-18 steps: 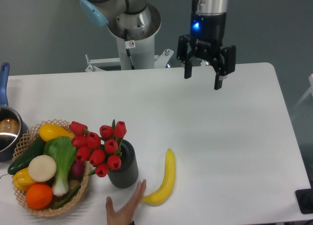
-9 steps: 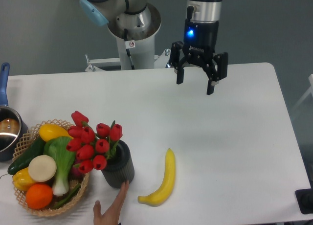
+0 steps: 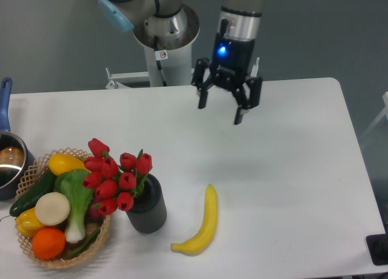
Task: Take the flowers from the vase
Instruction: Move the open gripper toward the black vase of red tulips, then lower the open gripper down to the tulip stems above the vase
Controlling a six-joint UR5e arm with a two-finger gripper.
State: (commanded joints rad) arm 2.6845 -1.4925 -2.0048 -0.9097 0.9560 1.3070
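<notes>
- The table [image 3: 291, 170] lies well below the gripper [image 3: 221, 109], whose fingers are spread and empty.
- The basket [image 3: 36, 255] sits far down-left of it; keep clear of it.
- The vase [image 3: 147, 204] stands well below-left, beside the basket.
- The flowers [image 3: 115, 176] lean left from the vase; approach from above and close on the stems just under the buds.
- The banana [image 3: 200, 227] lies below, right of the vase.
</notes>
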